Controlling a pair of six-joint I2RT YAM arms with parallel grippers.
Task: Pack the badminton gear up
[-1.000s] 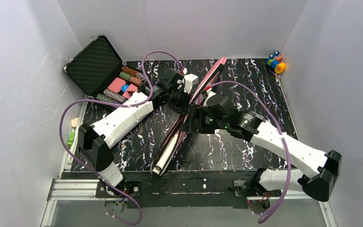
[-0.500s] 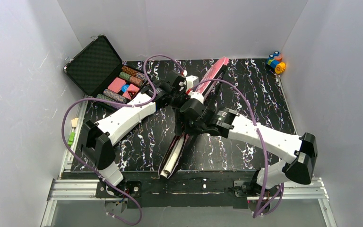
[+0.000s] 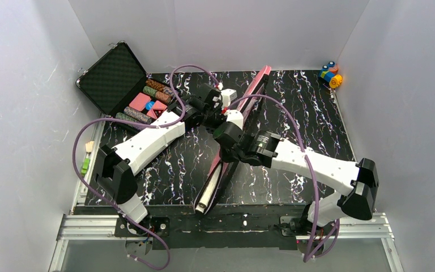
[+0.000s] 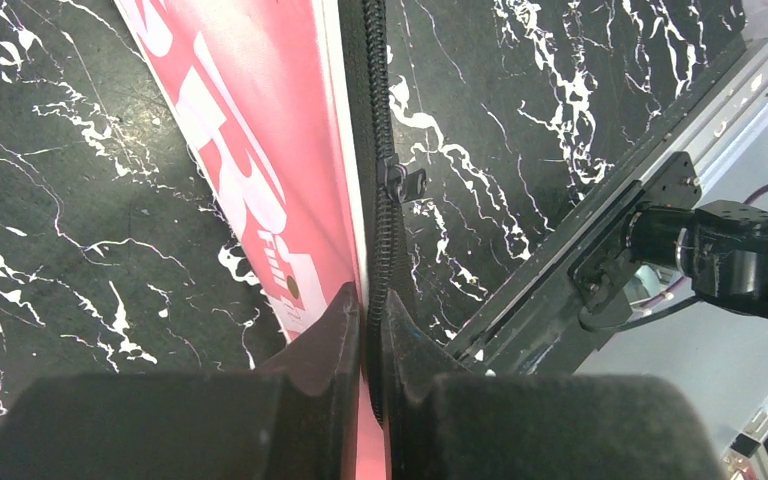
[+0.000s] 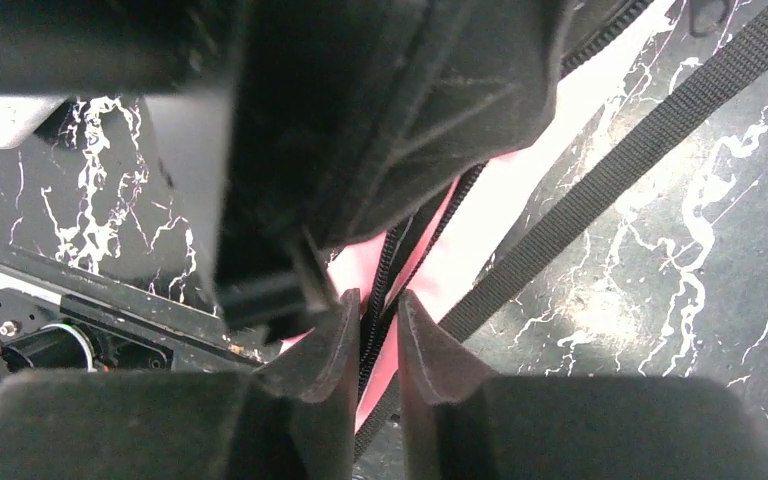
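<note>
The pink bag (image 3: 248, 96) lies slantwise across the table, from the back right to the near middle. A white tube (image 3: 205, 199) shows at its near end. My left gripper (image 3: 218, 110) is shut on the bag's black zipper edge (image 4: 378, 120), with the zipper pull (image 4: 407, 183) just ahead of its fingertips (image 4: 345, 310). White lettering runs along the pink bag (image 4: 250, 150). My right gripper (image 3: 226, 139) sits just nearer on the same edge. Its jaws stand narrow around the zipper and the pink bag (image 5: 500, 200). My left gripper's black body (image 5: 380, 100) looms right above them.
A black webbing strap (image 5: 620, 170) trails from the bag over the table. An open black case (image 3: 113, 76) with poker chips (image 3: 150, 99) stands at the back left. A colourful toy (image 3: 331, 75) sits in the back right corner. A metal rail (image 3: 232, 224) runs along the near edge.
My right arm swung left onto the bag, and its gripper went from wide open to narrow around the zipper edge. The bag's near end shifted slightly right. The left gripper kept its hold.
</note>
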